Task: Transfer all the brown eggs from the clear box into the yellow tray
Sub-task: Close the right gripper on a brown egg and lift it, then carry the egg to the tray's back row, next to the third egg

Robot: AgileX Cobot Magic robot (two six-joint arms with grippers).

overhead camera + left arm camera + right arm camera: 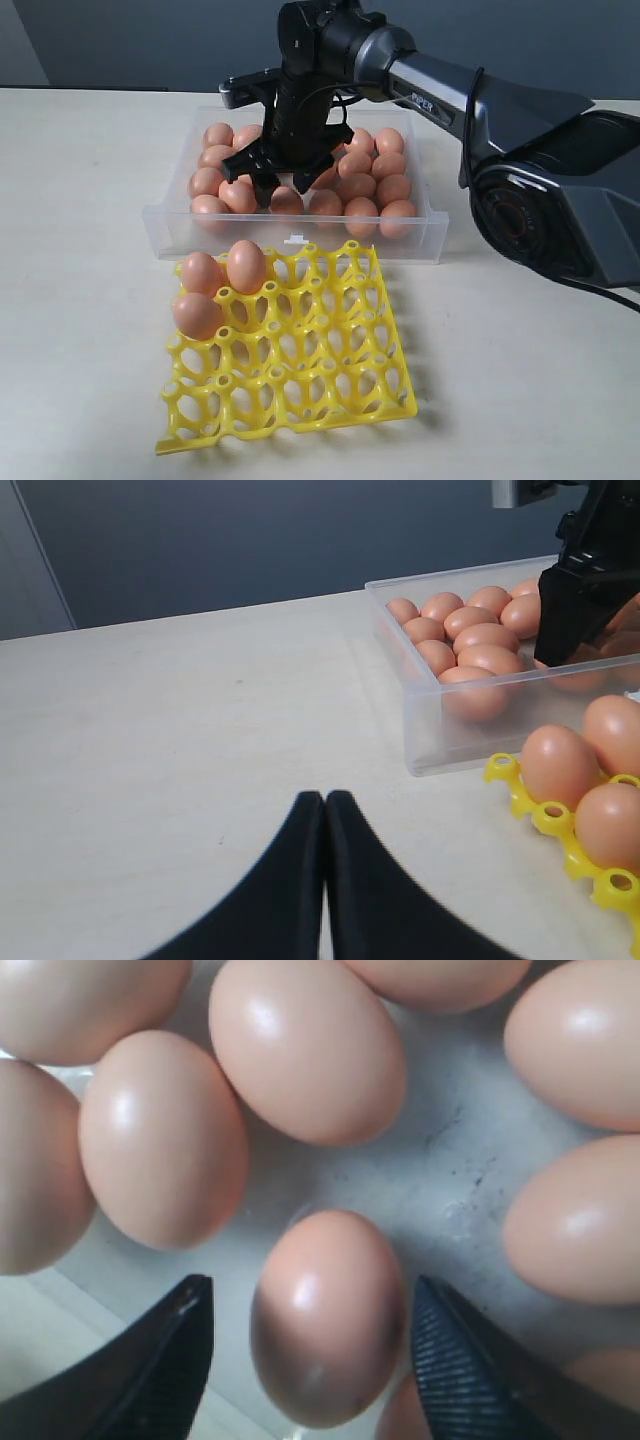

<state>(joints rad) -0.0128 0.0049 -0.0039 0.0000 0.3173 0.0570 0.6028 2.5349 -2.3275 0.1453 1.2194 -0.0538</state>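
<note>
The right gripper (310,1295) has its jaws apart, straddling one smooth orange-tan brown egg (325,1315) without clamping it. The egg lies flat on the floor of the clear low-walled plastic box (300,235), by the wall facing the bright yellow lattice egg tray (300,370). Its long axis runs along the fingers (150,1370), across the closing line. Recommended: centre on the widest girth, close gently and keep clear of the neighbouring eggs (160,1140). The left gripper (325,880) has its jaws together, empty, over the surface (150,730).
</note>
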